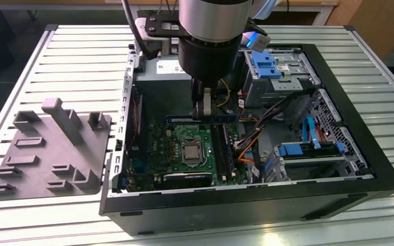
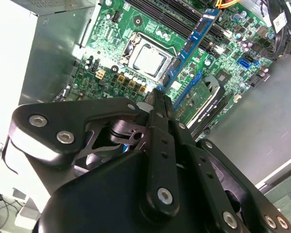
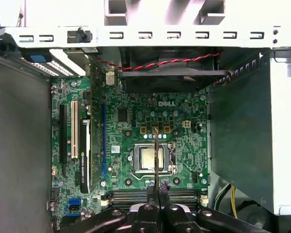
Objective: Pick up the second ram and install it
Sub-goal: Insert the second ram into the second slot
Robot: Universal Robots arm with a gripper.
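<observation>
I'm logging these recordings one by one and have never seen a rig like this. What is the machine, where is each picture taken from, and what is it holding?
It is a single robot arm that ends in a gripper. The exterior view comes from a camera off the arm, looking down on a slatted metal table. On the table stand an open computer case and, on the exterior view's left, a grey plastic holder tray. Both wrist views come from cameras riding on the arm, looking past the gripper into the case at the green motherboard and its processor. The gripper is shut on the second ram, a thin dark-blue memory stick, held over the motherboard and not yet in a slot.
</observation>
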